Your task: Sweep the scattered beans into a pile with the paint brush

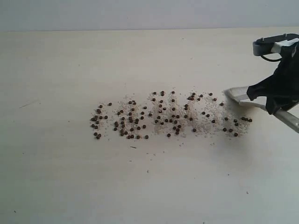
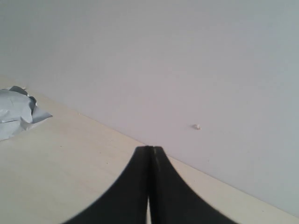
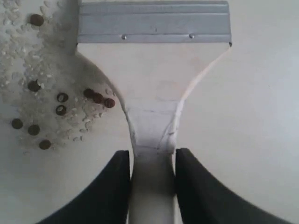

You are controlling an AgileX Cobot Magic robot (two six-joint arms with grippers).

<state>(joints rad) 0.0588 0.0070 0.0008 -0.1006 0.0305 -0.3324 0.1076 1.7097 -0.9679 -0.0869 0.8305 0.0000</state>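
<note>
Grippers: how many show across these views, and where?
2. The right gripper clamps the paint brush beside the beans; the left gripper, shut, shows only in its wrist view.

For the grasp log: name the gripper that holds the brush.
The right gripper: its jaws clamp the wide flat cream-handled paint brush by its handle. The left gripper is shut on nothing, jaws touching.

A pale cream, faintly grained bench (image 1: 140, 186) lies under soft, even light. Beyond the left hand (image 2: 149, 150) a plain whitish wall (image 2: 187, 56) meets the bench's far edge. A crumpled grey sheet (image 2: 16, 112) lies well off to the hand's side.
</note>
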